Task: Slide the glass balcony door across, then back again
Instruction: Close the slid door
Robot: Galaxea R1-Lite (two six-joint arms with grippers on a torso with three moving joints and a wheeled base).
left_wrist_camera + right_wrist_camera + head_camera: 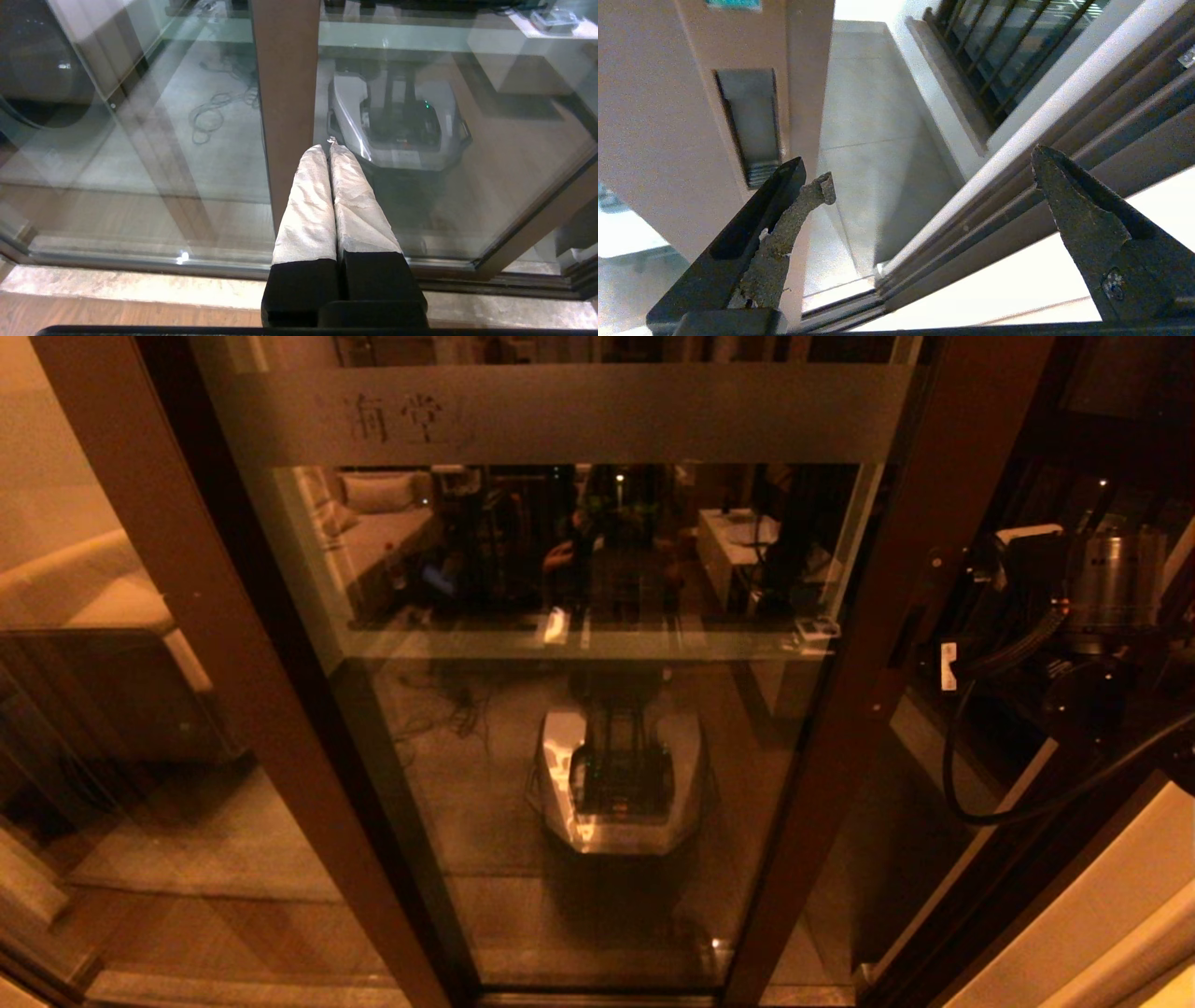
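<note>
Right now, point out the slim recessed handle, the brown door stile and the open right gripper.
slim recessed handle (pixel 749 123), right wrist view, grey inset plate.
brown door stile (pixel 658 140), right wrist view, flat face.
right gripper (pixel 924 172), right wrist view, between its open fingertips.

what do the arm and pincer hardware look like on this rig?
Left pincer: two long tapered fingers wrapped in pale grey textured covering, on black bases. Right pincer: black pointed fingers with worn, crumbling grey padding peeling off. The right arm has a silver cylindrical segment and looping black cables.
</note>
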